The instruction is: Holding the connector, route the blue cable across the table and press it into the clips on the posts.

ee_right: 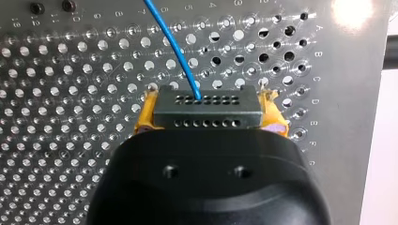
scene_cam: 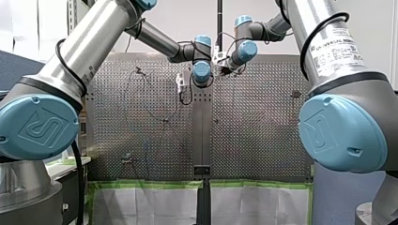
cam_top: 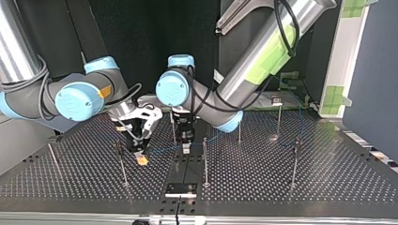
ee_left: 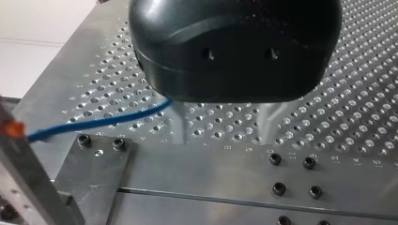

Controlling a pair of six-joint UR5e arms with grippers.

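Pinching the connector (ee_right: 206, 101), my right gripper (ee_right: 209, 115).

In the top view my right pincer (cam_top: 141, 157) stands over the table (cam_top: 328, 178) at 9 o'clock of my left pincer (cam_top: 186, 146), near it. The connector (ee_right: 206, 112) sits between the right pincer's fingers. The cable (ee_left: 103, 123) runs from it toward 3 o'clock, under the left pincer. One post (cam_top: 205, 161) stands at 5 o'clock of the left pincer.

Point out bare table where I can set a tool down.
Top view: bare table right of the right-hand post; also between the thin rod and left-hand post. The middle is crowded: my right pincer, my left pincer, blue cable.
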